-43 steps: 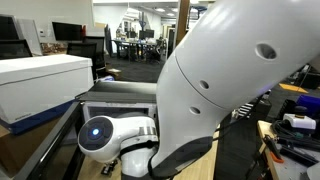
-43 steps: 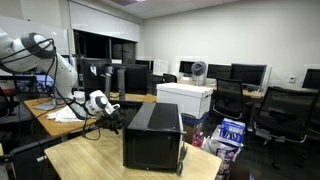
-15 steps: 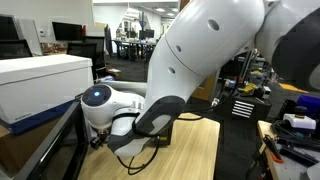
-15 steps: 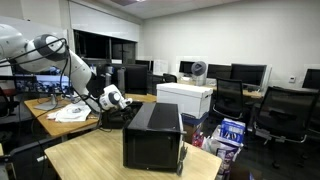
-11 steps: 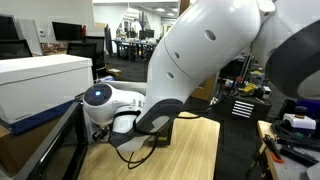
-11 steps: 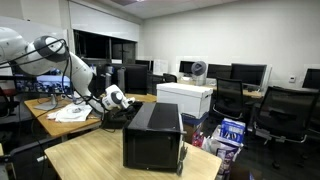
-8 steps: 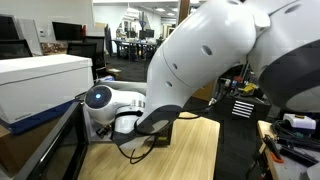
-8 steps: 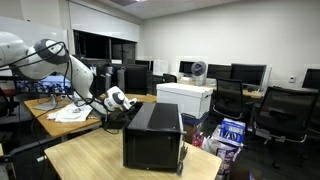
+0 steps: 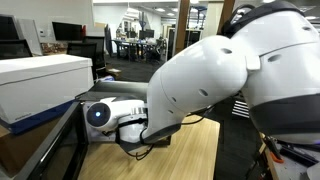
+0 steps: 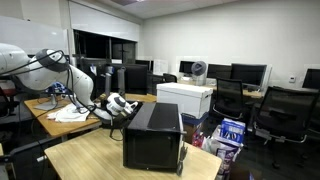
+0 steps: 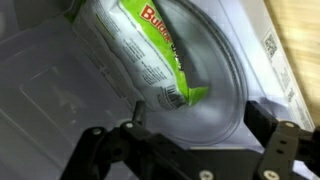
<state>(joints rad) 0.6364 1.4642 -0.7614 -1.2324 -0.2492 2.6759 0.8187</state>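
In the wrist view a green and white food packet (image 11: 140,55) lies on a round glass turntable plate (image 11: 215,105) inside a pale-walled oven cavity. My gripper (image 11: 185,142) is open, its two black fingers (image 11: 88,150) set wide apart just in front of the plate, with nothing between them. In an exterior view the gripper (image 10: 124,107) is at the left side of a black microwave (image 10: 153,135) on a wooden table (image 10: 90,160). In an exterior view the white arm (image 9: 220,90) fills most of the picture and hides the gripper.
A large white box (image 10: 185,98) stands behind the microwave; it also shows in an exterior view (image 9: 40,85). Papers (image 10: 70,114) lie on the desk at the left. Office chairs (image 10: 280,110), monitors and a blue carton (image 10: 228,133) stand at the right.
The arm has swung closer to the microwave. The gripper has moved slightly up and toward the microwave's left side.
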